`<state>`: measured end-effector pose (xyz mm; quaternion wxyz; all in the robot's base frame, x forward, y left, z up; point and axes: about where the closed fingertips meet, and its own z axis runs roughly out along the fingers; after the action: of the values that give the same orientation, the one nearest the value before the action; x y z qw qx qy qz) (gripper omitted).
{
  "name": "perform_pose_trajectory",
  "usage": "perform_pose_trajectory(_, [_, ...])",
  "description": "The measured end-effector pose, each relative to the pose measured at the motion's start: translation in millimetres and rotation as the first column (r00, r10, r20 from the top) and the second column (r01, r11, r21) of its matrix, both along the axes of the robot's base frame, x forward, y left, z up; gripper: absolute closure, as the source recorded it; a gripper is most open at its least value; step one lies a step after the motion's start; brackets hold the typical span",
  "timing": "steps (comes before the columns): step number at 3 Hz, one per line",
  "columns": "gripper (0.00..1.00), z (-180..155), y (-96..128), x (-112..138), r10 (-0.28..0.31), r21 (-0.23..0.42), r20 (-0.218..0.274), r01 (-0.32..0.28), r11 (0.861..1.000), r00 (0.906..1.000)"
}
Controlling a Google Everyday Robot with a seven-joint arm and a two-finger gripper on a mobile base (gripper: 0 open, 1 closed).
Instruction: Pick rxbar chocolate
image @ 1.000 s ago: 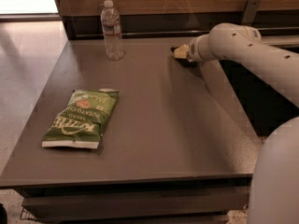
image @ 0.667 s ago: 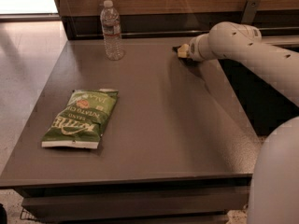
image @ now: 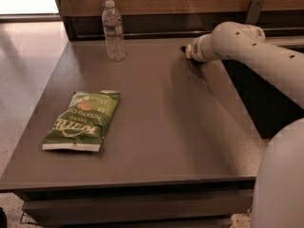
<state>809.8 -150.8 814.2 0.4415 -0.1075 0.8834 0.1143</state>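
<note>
On your desk (image: 156, 127), the arm (image: 256, 51) reaches in from the right to the far edge, well apart from the green chip bag (image: 83, 120) and the water bottle (image: 114, 30). Your claw (image: 187, 51) sits low there, and a dark sliver at its tip, on the bottle's side, is likely the rxbar chocolate (image: 183, 48). The wrist hides the rest: you cannot tell the bar's long axis, nor whether the shut claw is pinching it.

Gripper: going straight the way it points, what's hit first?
The gripper, at the far right of the table, points left in the view. First, right at its tip, is a small dark shape, probably the rxbar chocolate. Beyond it is the water bottle, though depth is unclear.
</note>
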Motion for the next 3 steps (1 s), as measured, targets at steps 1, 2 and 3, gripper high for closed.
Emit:
perform_pose_trajectory(1, [1.00, 1.0, 0.1, 0.0, 0.000, 0.000, 0.000, 0.000, 1.000, 1.0000])
perform_pose_trajectory(2, [1.00, 1.1, 0.1, 0.0, 0.000, 0.000, 0.000, 0.000, 1.000, 1.0000])
perform_pose_trajectory(3, [1.00, 1.1, 0.1, 0.0, 0.000, 0.000, 0.000, 0.000, 1.000, 1.0000])
